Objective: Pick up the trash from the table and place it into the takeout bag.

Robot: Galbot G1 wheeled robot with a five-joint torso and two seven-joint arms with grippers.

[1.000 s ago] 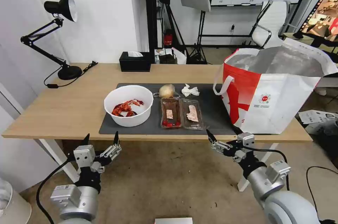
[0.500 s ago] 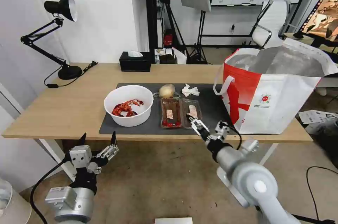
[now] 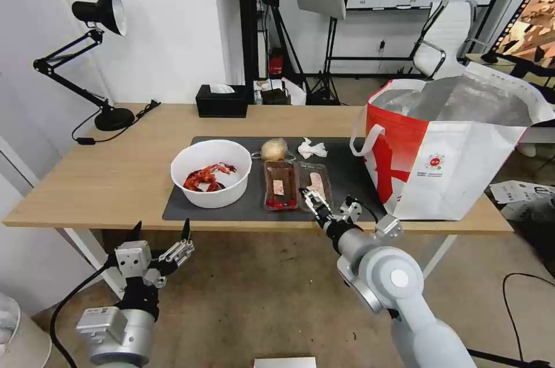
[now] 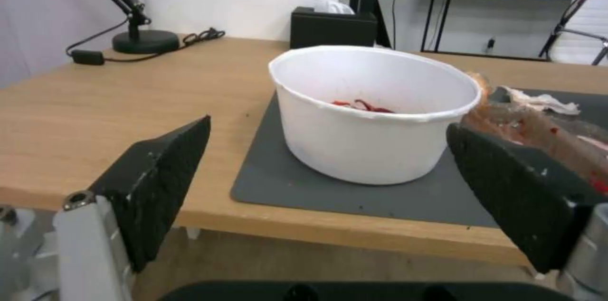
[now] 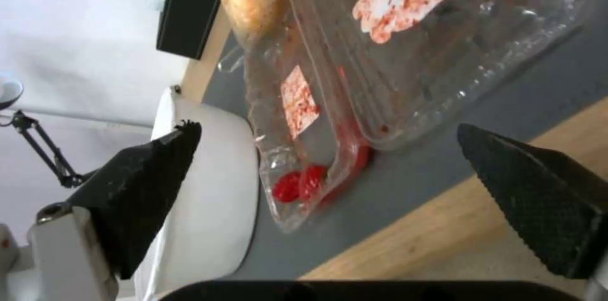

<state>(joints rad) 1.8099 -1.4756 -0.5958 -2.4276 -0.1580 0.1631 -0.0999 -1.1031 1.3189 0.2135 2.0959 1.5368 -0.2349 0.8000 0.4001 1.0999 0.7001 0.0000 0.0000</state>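
On the dark grey mat (image 3: 185,209) of the table (image 3: 104,177) stand a white bowl (image 3: 211,174) of red shells, a clear hinged tray (image 3: 298,184), a small bag with a beige lump (image 3: 274,150) and a crumpled tissue (image 3: 312,149). At the table's right end stands the takeout bag (image 3: 451,154), its top open. My right gripper (image 3: 329,203) is open at the table's front edge, just short of the tray's near end; its wrist view shows the tray (image 5: 405,54) between the spread fingers. Below the front edge, facing the bowl (image 4: 374,116), my left gripper (image 3: 162,231) hangs open.
A black tissue box (image 3: 221,102) sits at the table's far edge and a black desk lamp (image 3: 98,55) with its cable at the far left. A white chair and light stands fill the room behind. Bare wood lies left of the mat.
My right arm has swung in from below the takeout bag to the left and forward, bringing its open gripper up to the tray's near end. The left gripper has barely moved.
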